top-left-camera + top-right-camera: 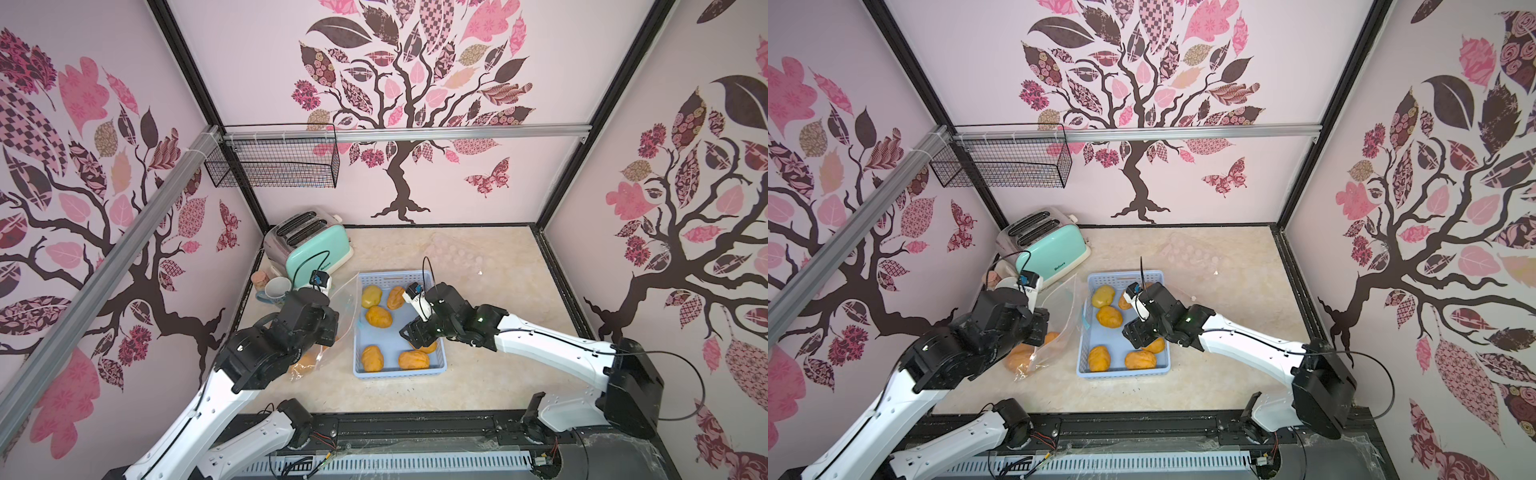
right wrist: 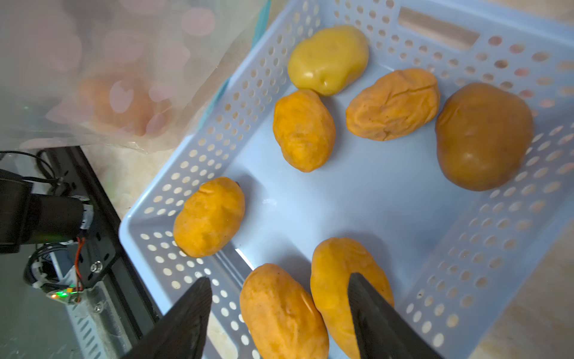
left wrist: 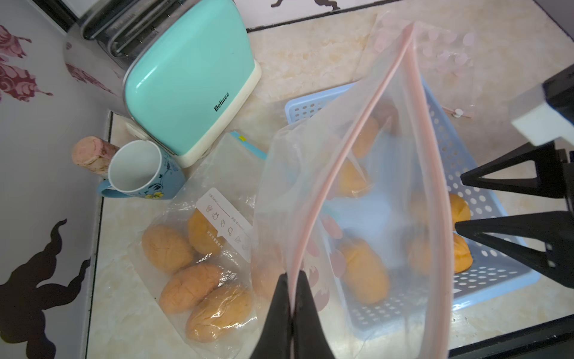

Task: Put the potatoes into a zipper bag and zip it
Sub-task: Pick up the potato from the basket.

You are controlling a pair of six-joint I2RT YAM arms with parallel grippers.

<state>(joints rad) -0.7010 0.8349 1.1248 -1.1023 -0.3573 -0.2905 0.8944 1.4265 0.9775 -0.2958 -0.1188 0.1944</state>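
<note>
Light is bright, soft and even, with no hard shadows. Both top views bend like a fisheye at the edges and are slightly soft. Left wrist: bag [image 3: 366,192] sits close to the lens, hazy, and blurs everything behind it. Right wrist: potatoes [image 2: 304,130] are sharp with faint shadows, and there's a small glare streak on the basket [image 2: 388,202] floor.

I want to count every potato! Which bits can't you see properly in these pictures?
- Top view: bagged potatoes mostly hidden behind left arm.
- Top view: one basket potato under the right claw.
- Left wrist: basket potatoes blurred through the held bag.
</note>
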